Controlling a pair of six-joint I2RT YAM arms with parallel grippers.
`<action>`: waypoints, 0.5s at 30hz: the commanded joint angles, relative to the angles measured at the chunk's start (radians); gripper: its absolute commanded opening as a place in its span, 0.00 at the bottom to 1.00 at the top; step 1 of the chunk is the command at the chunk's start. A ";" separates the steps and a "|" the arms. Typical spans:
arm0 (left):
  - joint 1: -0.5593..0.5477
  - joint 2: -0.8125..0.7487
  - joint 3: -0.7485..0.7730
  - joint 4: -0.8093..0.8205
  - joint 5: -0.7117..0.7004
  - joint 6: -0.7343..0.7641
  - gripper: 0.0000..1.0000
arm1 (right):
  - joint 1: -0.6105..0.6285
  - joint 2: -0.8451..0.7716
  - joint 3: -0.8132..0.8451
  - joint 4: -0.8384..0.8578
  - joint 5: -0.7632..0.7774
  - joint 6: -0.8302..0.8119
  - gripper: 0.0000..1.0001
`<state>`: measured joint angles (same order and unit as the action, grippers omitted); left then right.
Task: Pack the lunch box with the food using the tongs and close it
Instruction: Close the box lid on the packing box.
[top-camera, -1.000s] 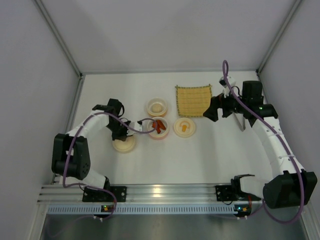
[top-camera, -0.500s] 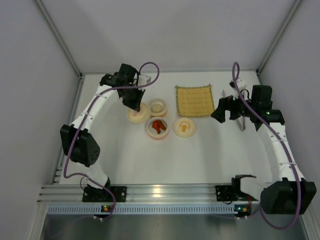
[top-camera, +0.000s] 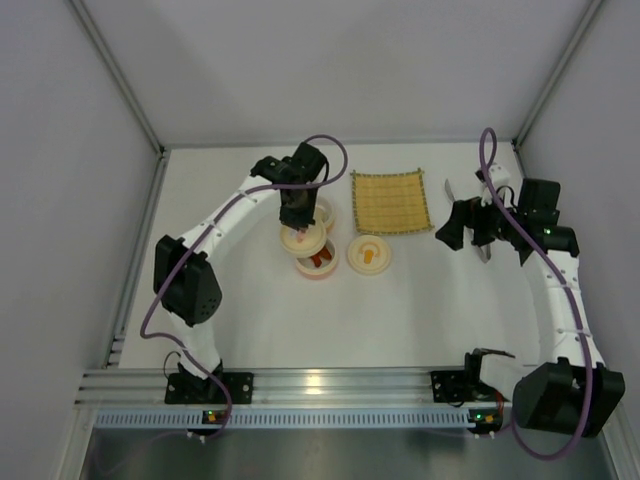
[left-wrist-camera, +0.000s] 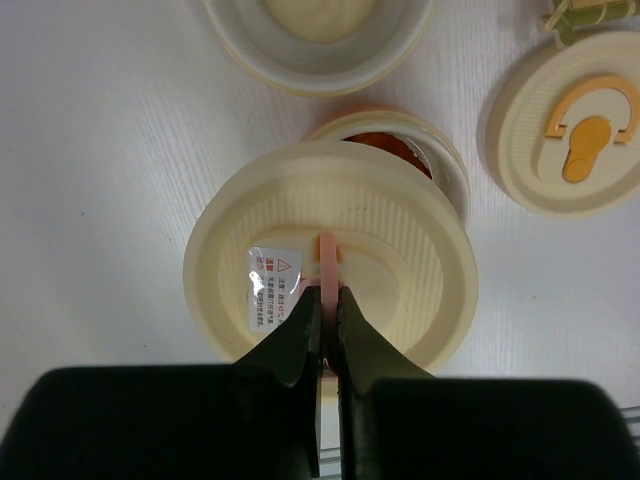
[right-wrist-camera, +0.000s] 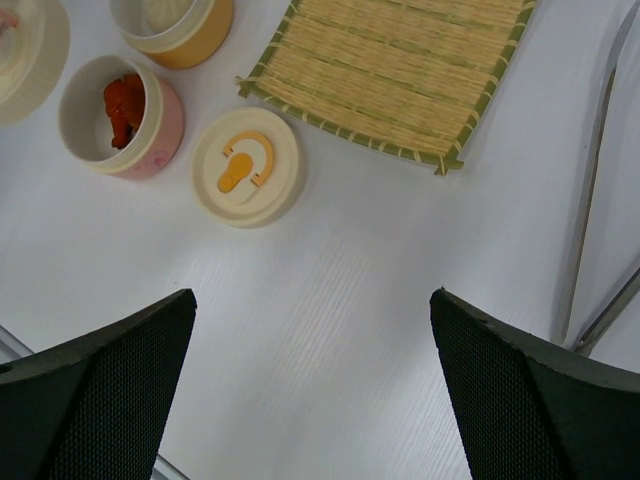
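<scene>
Two cups look loaded already: the red-orange sausage pieces (right-wrist-camera: 125, 100) sit in the round pink plastic cup (right-wrist-camera: 150, 150), and the off-white round ball (left-wrist-camera: 315, 12) sits in the round orange-yellow cup (right-wrist-camera: 195, 40) just behind it. So I'd call the packing done and the closing underway.

My left gripper (left-wrist-camera: 325, 335) is pinched tight on the thin pink tab (left-wrist-camera: 327, 250) of a round cream ribbed lid (left-wrist-camera: 400, 260). The lid hangs over the pink cup and covers most of it, but it is off-centre, with the cup's far rim and some red showing past its edge. It is not seated, as far as I can tell.

Left to do: seat this lid, then put the second round cream lid with the orange mark (right-wrist-camera: 245, 165), lying on the white table (right-wrist-camera: 380, 260) beside the pink cup, on the ball's cup.

The slim silver metal tongs (right-wrist-camera: 592, 170) lie flat at the right, unheld and well apart from the cups.

The left arm is stretched forward and inward, wrist pointing down. The right arm is bent at the elbow. The right gripper (right-wrist-camera: 315, 380) is spread wide and empty, hovering near the tongs and the yellow woven square mat (right-wrist-camera: 400, 70).
</scene>
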<state>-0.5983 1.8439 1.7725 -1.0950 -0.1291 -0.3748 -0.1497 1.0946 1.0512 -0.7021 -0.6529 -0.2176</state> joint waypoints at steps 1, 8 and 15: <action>-0.008 0.057 0.053 -0.008 -0.026 -0.107 0.00 | -0.028 -0.032 -0.010 -0.016 -0.042 -0.032 0.99; -0.031 0.043 -0.025 0.072 0.038 -0.154 0.00 | -0.042 -0.006 -0.008 -0.010 -0.062 -0.039 0.99; -0.032 0.009 -0.111 0.181 -0.071 -0.233 0.00 | -0.053 -0.006 -0.019 0.000 -0.079 -0.037 0.99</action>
<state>-0.6304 1.9007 1.6547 -0.9871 -0.1268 -0.5369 -0.1814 1.0935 1.0401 -0.7067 -0.6888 -0.2356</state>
